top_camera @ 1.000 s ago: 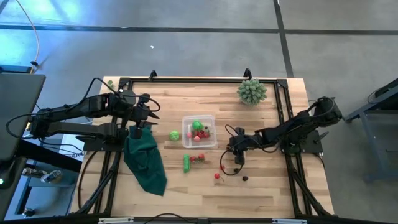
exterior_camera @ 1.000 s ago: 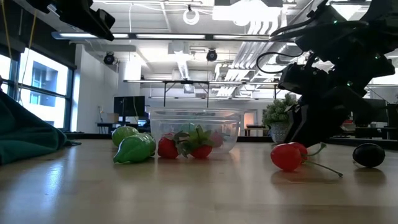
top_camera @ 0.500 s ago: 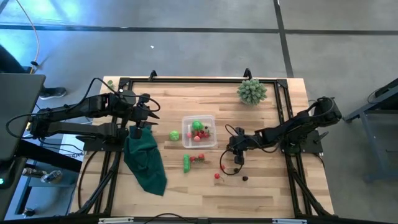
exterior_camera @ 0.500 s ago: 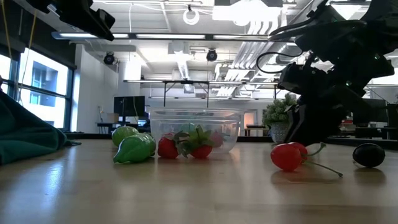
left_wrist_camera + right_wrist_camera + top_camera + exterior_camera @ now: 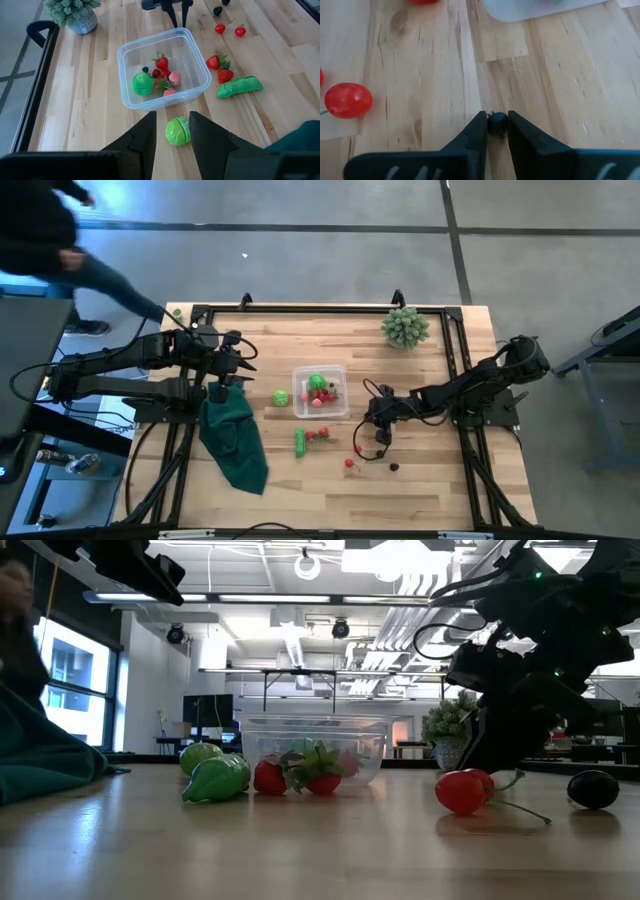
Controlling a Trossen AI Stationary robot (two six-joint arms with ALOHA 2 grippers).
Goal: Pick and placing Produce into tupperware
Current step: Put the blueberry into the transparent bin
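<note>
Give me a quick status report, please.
Right gripper shut on dark berry, beside tupperware. Left gripper open, waiting above table. Nothing in the way.

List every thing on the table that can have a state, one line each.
tupperware: lidless, upright, partly filled with produce.
right hand: down at the table, fingers closed on a small dark berry.
left hand: open, empty, high above the left side of the table.
dark green cloth: crumpled on the table.

No readable text anywhere: no labels, brands, nos. or signs on the table [image 5: 300,490], the container [image 5: 131,54], the toy produce or the arms. Room behind the container in the low view: nothing legible either.
</note>
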